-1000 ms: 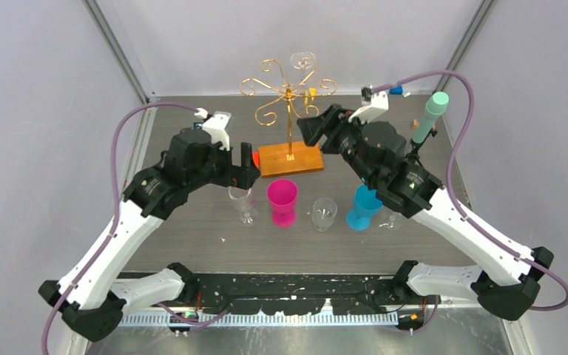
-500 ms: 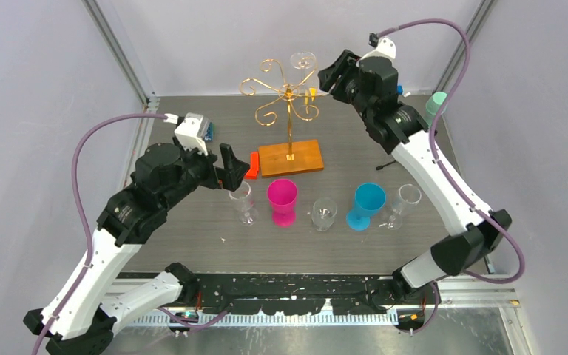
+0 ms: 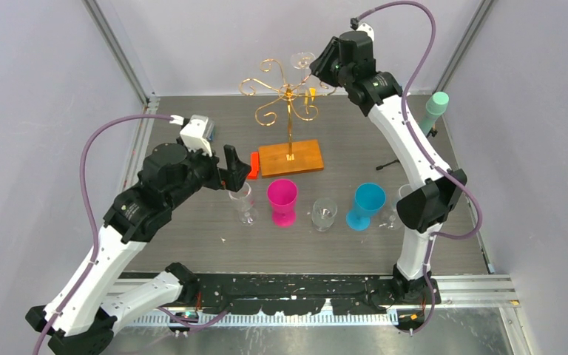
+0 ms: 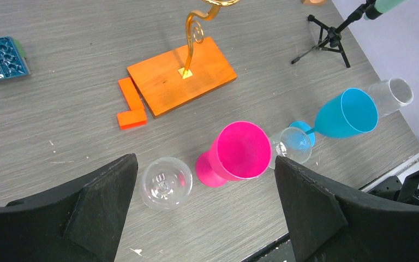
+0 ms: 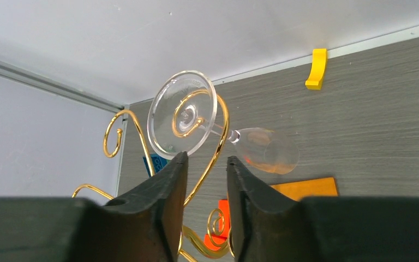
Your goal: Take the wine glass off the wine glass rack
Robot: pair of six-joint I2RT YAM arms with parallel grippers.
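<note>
Wine glass (image 5: 163,123) of clear, thin glass hangs upside down from a curled arm of the gold wire rack with the orange-brown wooden base (image 3: 290,157), at the far side of the grey wood-grain counter (image 3: 192,222). Its round foot rests on top of the scroll, the stem passes through the wire, and the bowl hangs below.

The right gripper (image 5: 206,159) hovers high beside the rack's crown. Its black fingers (image 5: 166,185) are drawn to a narrow gap just under the foot, with a strand of gold wire between them, and they do not appear to clamp anything. The left gripper (image 4: 204,161) is spread wide and empty over a row of cups well apart from the rack, among them a magenta plastic goblet (image 4: 239,153) and a blue plastic goblet (image 4: 345,113).

The glass looks light, rigid and brittle, with a smooth surface likely to slip under hard pads. The stem seems the most fragile part, yet it is also the surest hold, taken just below the foot where the disc can act as a stop. A gentle squeeze should do. The foot probably has to slide out along the wire's open end rather than be pulled straight off. The slender rack may rock or drag if the glass catches on the scroll.
</note>
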